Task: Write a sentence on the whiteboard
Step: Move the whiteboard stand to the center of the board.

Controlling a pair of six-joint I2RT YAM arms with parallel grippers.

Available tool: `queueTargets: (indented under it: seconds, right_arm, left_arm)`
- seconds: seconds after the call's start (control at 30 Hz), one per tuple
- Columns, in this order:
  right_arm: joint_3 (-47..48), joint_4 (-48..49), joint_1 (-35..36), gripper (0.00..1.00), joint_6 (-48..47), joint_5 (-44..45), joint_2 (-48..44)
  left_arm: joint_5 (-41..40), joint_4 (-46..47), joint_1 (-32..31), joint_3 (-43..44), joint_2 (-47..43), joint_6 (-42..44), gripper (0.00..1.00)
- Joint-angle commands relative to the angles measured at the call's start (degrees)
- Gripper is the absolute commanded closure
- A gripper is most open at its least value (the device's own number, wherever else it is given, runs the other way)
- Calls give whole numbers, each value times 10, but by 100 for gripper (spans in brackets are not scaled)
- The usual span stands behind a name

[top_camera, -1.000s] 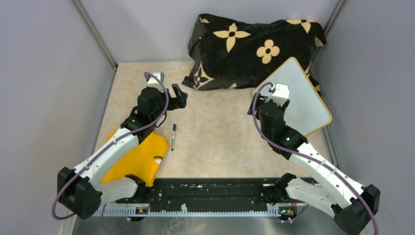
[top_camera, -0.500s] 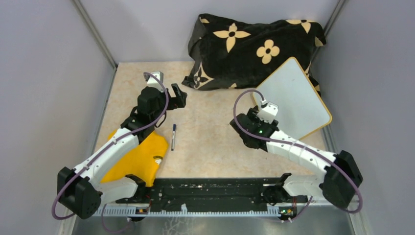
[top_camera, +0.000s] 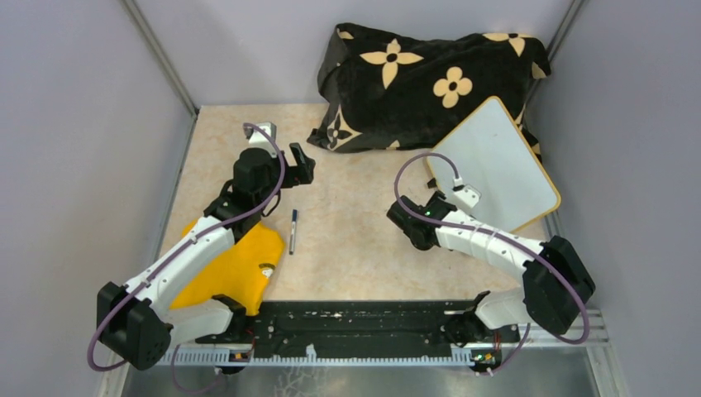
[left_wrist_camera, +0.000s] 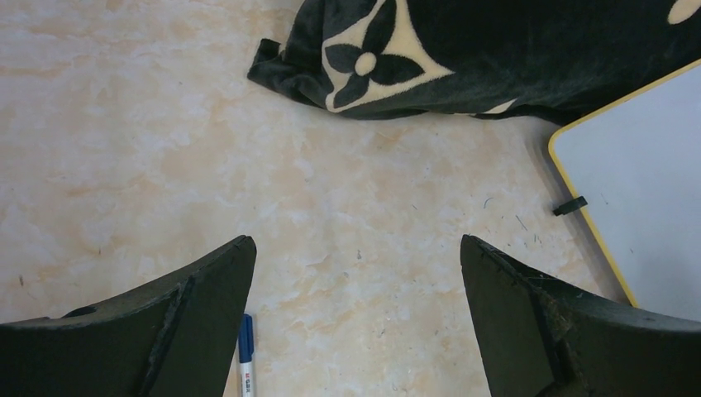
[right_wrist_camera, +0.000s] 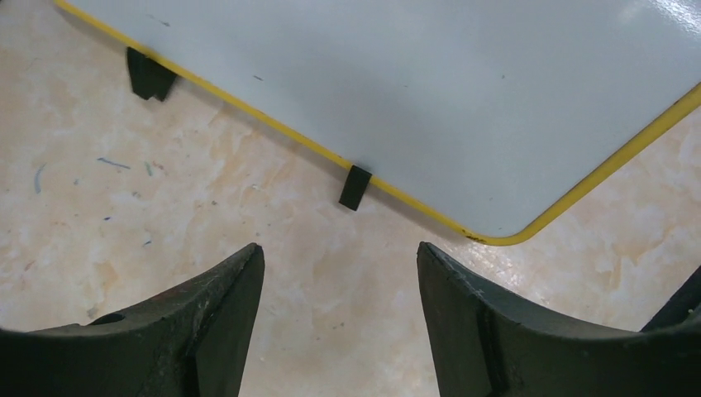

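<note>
The whiteboard point(top_camera: 496, 165), white with a yellow rim, lies blank at the back right, one corner resting on the black flowered cloth. In the right wrist view the whiteboard point(right_wrist_camera: 430, 91) shows its near edge and two black feet point(right_wrist_camera: 355, 187). My right gripper point(top_camera: 446, 201) point(right_wrist_camera: 339, 248) is open and empty, low over the table just short of that edge. A blue-capped marker point(top_camera: 293, 230) point(left_wrist_camera: 245, 364) lies on the table left of centre. My left gripper point(top_camera: 299, 165) point(left_wrist_camera: 355, 248) hangs open and empty above the table, just beyond the marker's cap end.
The black flowered cloth point(top_camera: 430, 83) point(left_wrist_camera: 496, 50) is bunched against the back wall. A yellow cloth point(top_camera: 236, 265) lies under the left arm near the front. Grey walls close in both sides, and a black rail point(top_camera: 355, 327) runs along the near edge.
The right arm has folded down and pulled its wrist back toward the table's middle, off the whiteboard's surface to its near edge. The left arm has not moved.
</note>
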Motion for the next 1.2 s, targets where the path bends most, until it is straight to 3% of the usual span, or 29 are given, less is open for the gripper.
queueTargets:
  seconds: [0.0,0.57,1.0,1.17]
  right_arm:
    - [-28,45,-34,34,-19,-18,0]
    - [-41,144,-90,49,-86,-45,59]
    - [-61,188,-131,52,-109,-56,99]
    - [-65,217,-143,60,-134,-64,111]
  left_arm:
    - [1,-5,-2,12,-5,-9,1]
    - [7,-12,-1,15,3,-16,1]
    - [12,-13,-2,17,9,-18,1]
    - [10,-15,-2,18,13,-18,1]
